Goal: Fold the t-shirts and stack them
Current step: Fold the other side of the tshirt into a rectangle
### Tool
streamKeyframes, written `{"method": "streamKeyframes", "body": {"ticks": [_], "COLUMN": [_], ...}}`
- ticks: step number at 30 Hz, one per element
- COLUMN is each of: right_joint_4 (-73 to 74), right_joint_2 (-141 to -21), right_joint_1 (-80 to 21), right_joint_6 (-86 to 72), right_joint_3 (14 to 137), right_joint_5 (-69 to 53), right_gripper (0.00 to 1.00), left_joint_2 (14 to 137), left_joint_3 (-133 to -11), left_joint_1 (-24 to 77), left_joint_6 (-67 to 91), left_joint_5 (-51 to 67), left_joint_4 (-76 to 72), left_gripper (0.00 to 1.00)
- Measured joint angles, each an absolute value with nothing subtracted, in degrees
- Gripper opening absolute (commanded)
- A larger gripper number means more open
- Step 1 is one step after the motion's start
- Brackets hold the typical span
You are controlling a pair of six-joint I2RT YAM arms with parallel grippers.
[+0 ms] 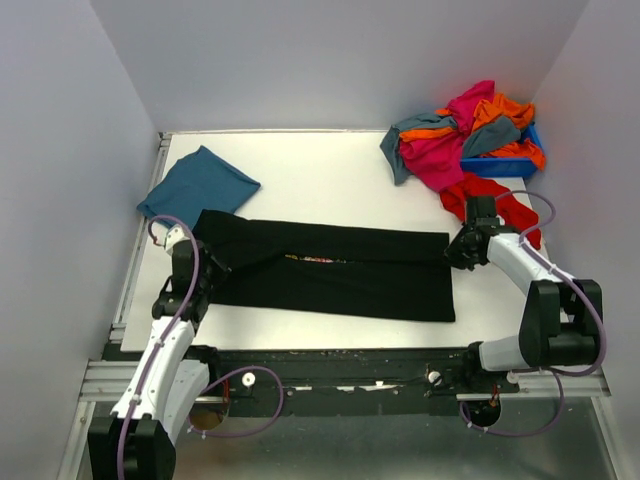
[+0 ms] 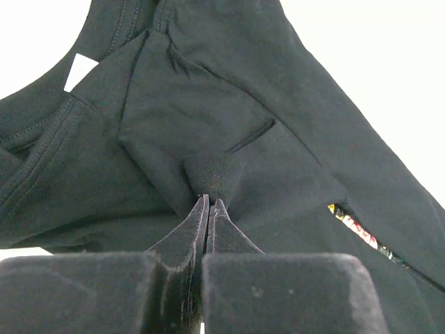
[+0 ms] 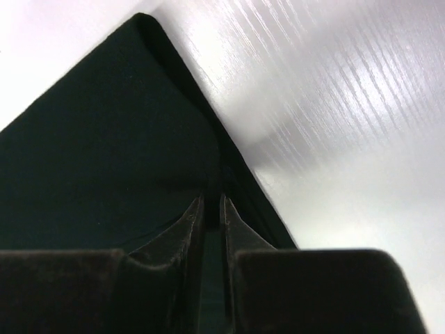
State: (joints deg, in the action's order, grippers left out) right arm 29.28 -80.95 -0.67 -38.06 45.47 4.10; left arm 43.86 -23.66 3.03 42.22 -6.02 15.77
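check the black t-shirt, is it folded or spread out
Folded: the black t-shirt lies as a long narrow band across the table, a sliver of floral print showing at the seam.

The table (image 1: 320,170) is white with a faint wood grain. Across its middle lies the black t-shirt (image 1: 330,270), plain except for a sliver of print (image 2: 354,226) in yellow, red and white showing from a fold, and a small white label (image 2: 80,69) at the collar. Near the far left corner, the teal-blue t-shirt (image 1: 200,183) is one plain colour. At the far right corner, the heap mixes a magenta t-shirt (image 1: 435,155), an orange t-shirt (image 1: 505,108), a grey-blue t-shirt (image 1: 400,135) and, on its near side, a red t-shirt (image 1: 470,192), all unpatterned. The bin (image 1: 500,166) among them is bright blue.
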Motion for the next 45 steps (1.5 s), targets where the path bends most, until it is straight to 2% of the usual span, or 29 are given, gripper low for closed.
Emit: {"method": "streamKeyframes", "body": {"ticks": [13,16,18,20,22,25,27,33,39,40,41,42,45], "right_joint_4": [28.32,28.29,28.45,28.49,27.81,26.61,26.35,26.65,28.27,28.49,28.93,29.63,30.35], "right_joint_2": [-77.10,-77.60,-78.50,-79.33,-79.37,-79.44,-80.14,-87.29,-88.20,-88.20,-88.20,-88.20,-87.22], "right_joint_1": [-1.37,-1.63,-1.83,-1.83,-1.83,-1.83,-1.83,-1.89,-1.93,-1.96,-2.00,-2.00,-2.00], "right_joint_6": [-37.12,-37.12,-37.43,-37.50,-37.54,-37.52,-37.85,-41.67,-46.33,-46.63,-46.92,-46.96,-46.41], "right_joint_3": [47.83,48.73,48.75,48.58,47.53,45.71,45.60,46.28,47.66,47.77,48.05,48.49,49.52], "right_joint_5": [4.86,5.04,5.61,5.96,5.96,4.99,4.16,4.49,6.15,6.28,6.50,6.83,8.08], "right_gripper": [0.30,0.39,0.38,0.36,0.25,0.15,0.01,0.01,0.01,0.01,0.01,0.01,0.03], "left_joint_2": [36.69,34.44,34.13,34.13,34.15,33.26,31.70,28.77,28.93,29.12,29.39,29.76,30.04], "left_joint_3": [-18.63,-17.04,-16.25,-16.03,-16.03,-16.03,-16.01,-15.57,-15.18,-15.18,-15.18,-15.18,-15.25], "left_joint_1": [3.03,3.03,3.03,3.03,3.03,3.03,3.03,3.03,3.03,3.03,3.03,3.03,3.03], "left_joint_6": [46.39,47.70,48.38,48.95,49.65,50.59,51.64,54.89,58.17,58.43,58.70,58.89,58.48], "left_joint_5": [-3.75,-2.83,-2.52,-2.50,-2.50,-2.68,-3.46,-5.85,-9.08,-9.43,-9.65,-9.87,-9.93], "left_joint_4": [16.75,16.91,17.08,17.67,18.57,19.29,20.36,22.70,25.91,26.24,26.41,26.50,27.09], "left_gripper": [0.00,0.00,0.00,0.00,0.00,0.00,0.00,0.00,0.01,0.10,0.26,0.37,0.58]}}
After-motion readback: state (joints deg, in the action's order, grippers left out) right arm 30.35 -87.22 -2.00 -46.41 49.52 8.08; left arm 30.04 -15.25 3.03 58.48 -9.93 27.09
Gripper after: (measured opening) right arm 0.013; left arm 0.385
